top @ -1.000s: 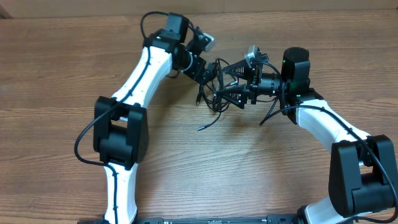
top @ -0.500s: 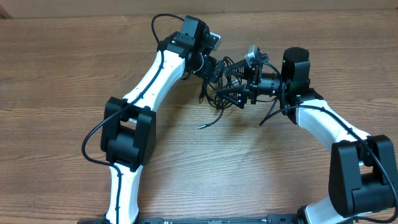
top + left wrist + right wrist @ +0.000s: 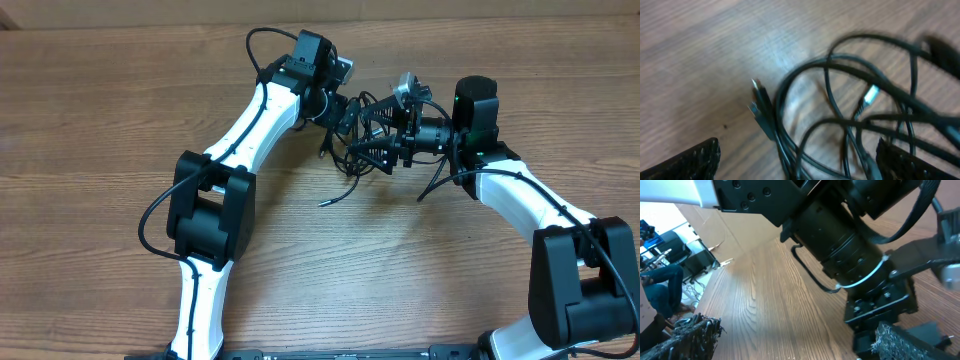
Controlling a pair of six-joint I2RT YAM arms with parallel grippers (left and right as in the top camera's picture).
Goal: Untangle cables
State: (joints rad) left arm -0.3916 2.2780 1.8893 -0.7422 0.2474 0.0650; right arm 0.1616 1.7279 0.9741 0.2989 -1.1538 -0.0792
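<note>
Cables: the cables [image 3: 349, 158] lie as one tangled heap of thin black loops on the desk [image 3: 100, 120], at its far middle, right between the two hands.
Loose strand: one loose strand [image 3: 338, 196] trails out of the heap toward the near side, its tip resting on bare wood.
Left hand: the left hand [image 3: 797, 150] is spread wide, its two fingers at the lower corners of the wrist view; several loops lie on the wood between them and nothing is pinched.
Plugs: a black plug [image 3: 759, 102] sits at the left edge of the loops, and a silver plug [image 3: 870, 94] shows inside them, blurred.
Right hand: the right hand [image 3: 795, 330] is also spread wide and points at the left arm's wrist, close in front of it.
Contact: from overhead the right hand's fingers overlap the heap; whether they touch a cord cannot be told.
</note>
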